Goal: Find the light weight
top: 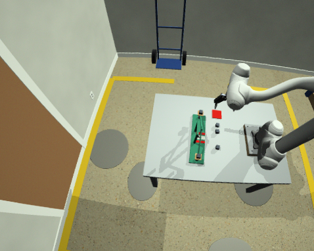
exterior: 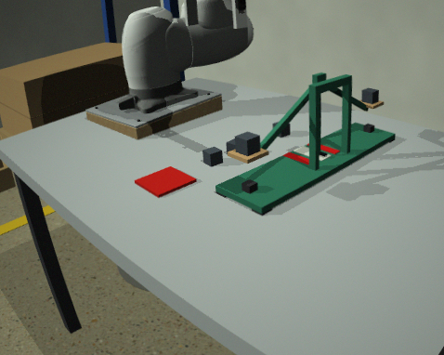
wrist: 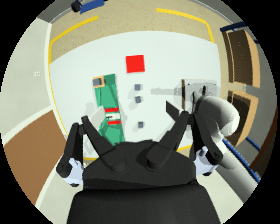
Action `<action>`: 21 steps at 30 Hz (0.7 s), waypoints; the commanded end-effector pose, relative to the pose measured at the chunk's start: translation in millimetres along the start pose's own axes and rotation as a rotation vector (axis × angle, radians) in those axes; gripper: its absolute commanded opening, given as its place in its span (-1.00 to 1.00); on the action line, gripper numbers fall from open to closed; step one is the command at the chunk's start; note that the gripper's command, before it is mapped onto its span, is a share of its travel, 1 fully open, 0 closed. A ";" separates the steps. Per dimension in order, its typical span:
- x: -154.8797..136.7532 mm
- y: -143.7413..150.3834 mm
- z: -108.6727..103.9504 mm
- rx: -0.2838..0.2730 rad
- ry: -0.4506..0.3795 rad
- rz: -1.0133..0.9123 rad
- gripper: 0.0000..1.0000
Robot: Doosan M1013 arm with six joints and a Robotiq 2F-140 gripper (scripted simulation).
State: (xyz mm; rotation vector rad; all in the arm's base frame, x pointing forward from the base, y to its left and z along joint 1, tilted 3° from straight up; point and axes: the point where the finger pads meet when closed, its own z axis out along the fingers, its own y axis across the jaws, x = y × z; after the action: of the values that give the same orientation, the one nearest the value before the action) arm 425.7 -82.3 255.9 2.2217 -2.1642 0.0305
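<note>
Fingers spread wide with nothing between them, the gripper hangs above the table. In the exterior view the red dish lies at near left, with three loose weights running from near to far: the nearest cube, the middle cube and the farthest cube. The rocker balance bears one weight per pan; its pointer seems over white, though it shows small, so the fake is probably a loose one. It should feel rigid but light, easily nudged: grip opposite side faces low and squarely, squeezing gently.
</note>
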 end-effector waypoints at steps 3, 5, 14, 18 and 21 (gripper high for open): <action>-7.5 15.7 -0.5 0.000 0.000 0.000 1.00; -8.2 17.3 -0.5 0.000 0.000 0.000 1.00; -8.3 17.6 -0.5 0.000 0.000 0.000 1.00; -8.3 17.6 -0.5 0.000 0.000 0.000 1.00; -8.3 17.6 -0.5 0.000 0.000 0.000 1.00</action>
State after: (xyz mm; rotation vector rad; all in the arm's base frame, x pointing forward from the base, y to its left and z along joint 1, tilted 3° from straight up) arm 408.0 -74.4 256.3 2.2216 -2.1643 0.0310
